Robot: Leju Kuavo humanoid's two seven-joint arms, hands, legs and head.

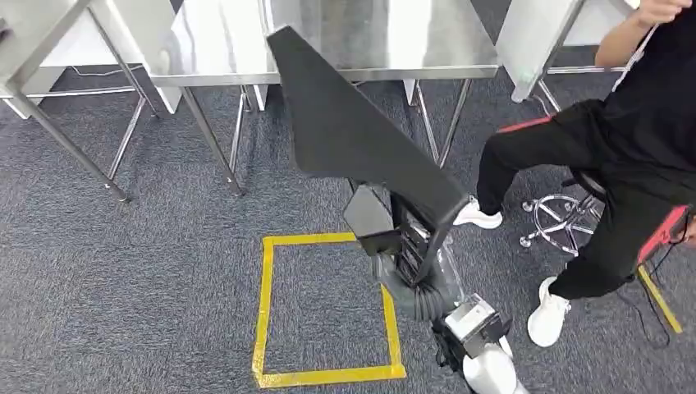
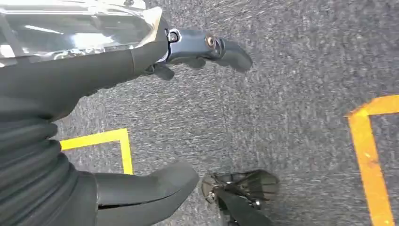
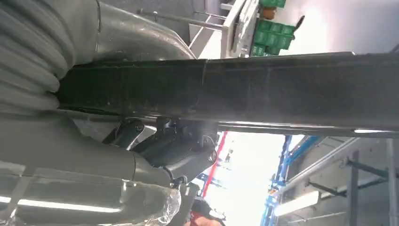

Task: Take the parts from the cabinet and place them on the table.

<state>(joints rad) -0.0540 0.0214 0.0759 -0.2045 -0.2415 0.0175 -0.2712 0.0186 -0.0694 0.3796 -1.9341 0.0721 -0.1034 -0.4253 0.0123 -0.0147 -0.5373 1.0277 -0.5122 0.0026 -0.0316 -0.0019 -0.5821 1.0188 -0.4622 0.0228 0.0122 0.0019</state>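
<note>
Grey carpet covers the floor, marked with a yellow tape square. Steel surface stands ahead on thin metal legs, nothing seen on the stretch in view. Seated person at right, black clothes, white shoes, on a wheeled stool. Large black flat part, roughly triangular, tilts up over the floor, its far corner overlapping the surface's near edge in the head view. Right hand grips it at the low end; the right wrist view shows dark fingers curled against the part's underside. Left hand hangs over the carpet, fingers spread apart from the thumb, holding nothing.
</note>
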